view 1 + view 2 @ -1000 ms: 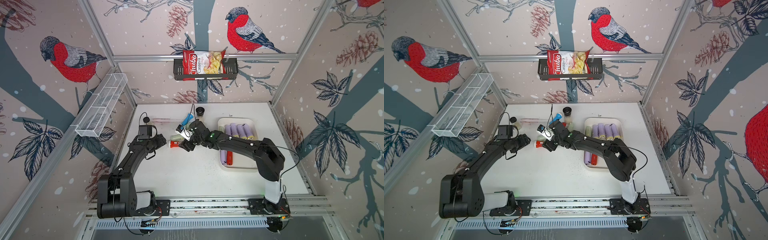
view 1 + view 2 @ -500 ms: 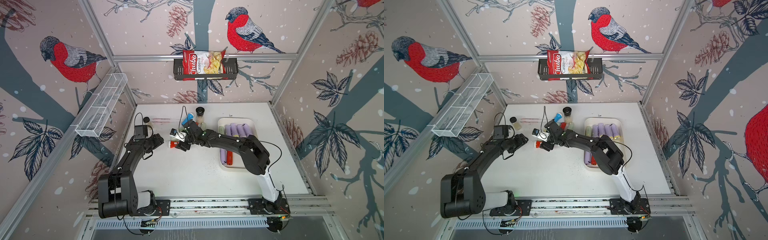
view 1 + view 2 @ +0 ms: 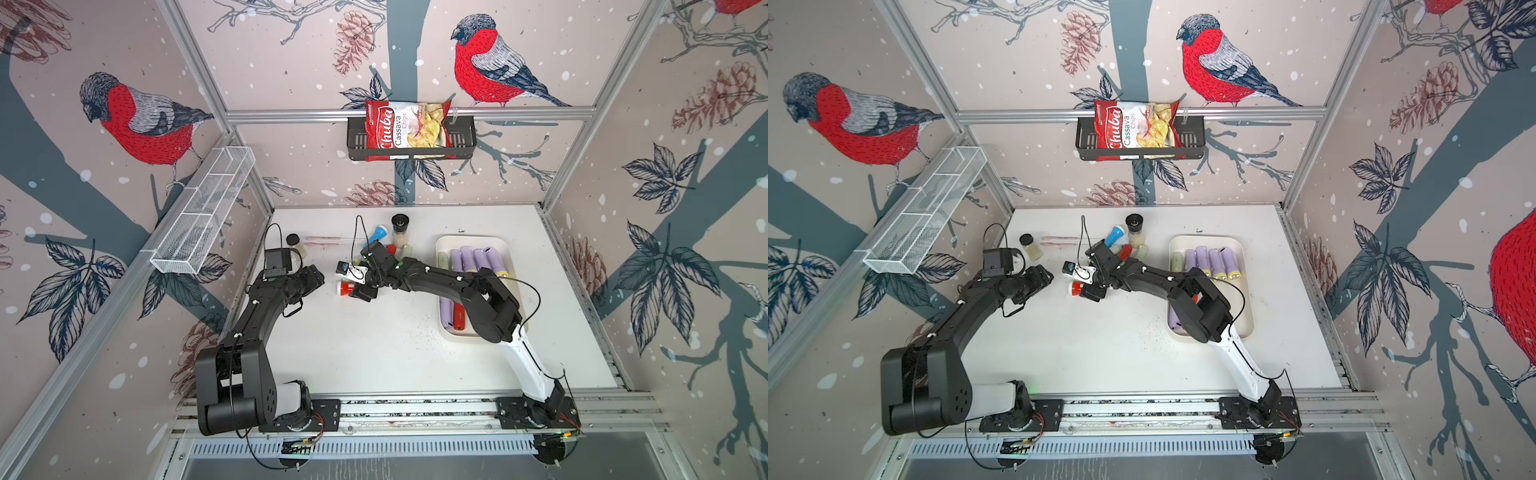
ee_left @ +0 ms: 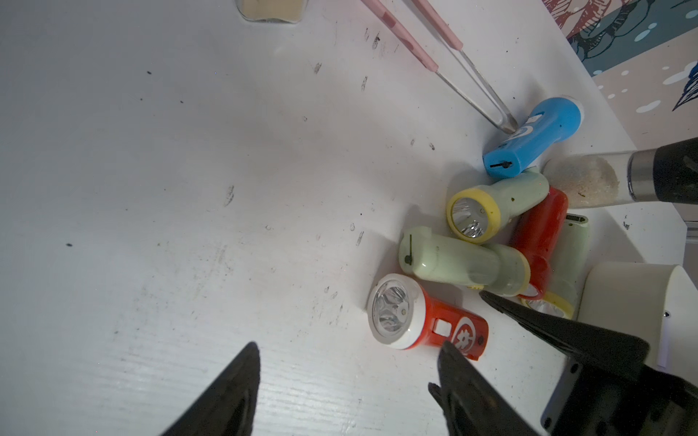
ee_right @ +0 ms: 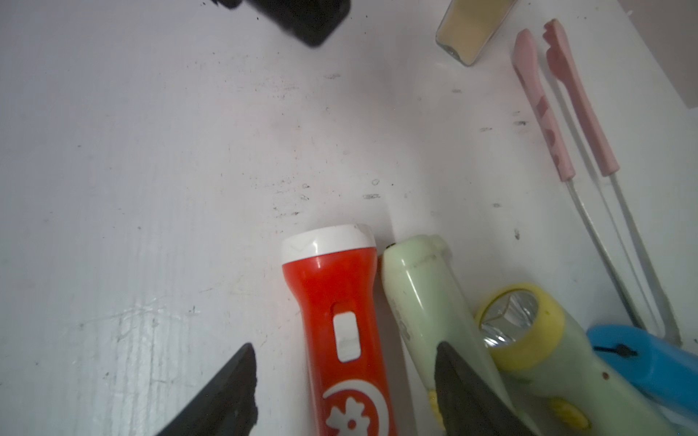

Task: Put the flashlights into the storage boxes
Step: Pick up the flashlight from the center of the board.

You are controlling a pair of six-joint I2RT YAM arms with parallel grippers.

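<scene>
A red flashlight (image 5: 336, 321) with a white head lies on the white table, also seen in both top views (image 3: 347, 286) (image 3: 1076, 286). My right gripper (image 5: 344, 345) is open and straddles its body, low over it (image 3: 362, 291). One right finger rests against a pale green flashlight (image 5: 419, 298). My left gripper (image 4: 349, 343) is open and empty, just left of the red flashlight (image 4: 426, 324). Behind lie a blue flashlight (image 4: 536, 137), another red one (image 4: 540, 234) and pale green ones (image 4: 494, 204). The cream storage box (image 3: 471, 241) holds several lilac flashlights (image 3: 473, 259) and a red one (image 3: 458, 318).
Two black-capped spice jars (image 3: 400, 230) (image 3: 295, 243) and pink-handled tongs (image 3: 328, 240) sit near the back of the table. A white wire basket (image 3: 203, 212) hangs on the left wall. A black wall basket (image 3: 461, 137) holds a chips bag.
The right arm has folded and its gripper has shifted slightly left over the red flashlight, jaws a little wider. The left gripper has edged slightly to the left.
</scene>
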